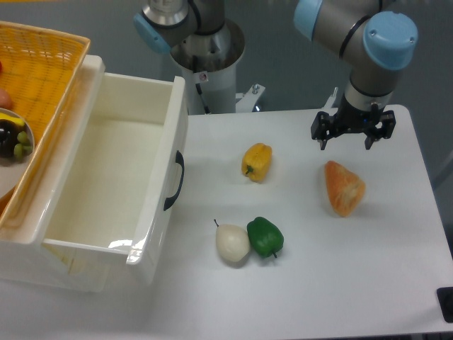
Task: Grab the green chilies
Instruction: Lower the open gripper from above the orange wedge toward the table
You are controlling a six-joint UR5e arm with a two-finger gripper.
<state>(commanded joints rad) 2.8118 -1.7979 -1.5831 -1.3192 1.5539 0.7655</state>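
Note:
The green chilies (265, 236), a small glossy dark-green pepper-shaped toy with a short stem, lies on the white table (318, 283) near the front middle, touching a white pear-shaped item (232, 243) on its left. My gripper (346, 141) hangs at the back right, well away from the chilies, just above and behind an orange cone-shaped item (343, 187). Its fingers (322, 142) are spread apart and hold nothing.
A yellow pepper (256, 161) lies mid-table. A large white bin (152, 212) with a black handle stands at the left, with an orange wicker basket (39, 71) behind it. The robot base (205, 53) rises at the back edge.

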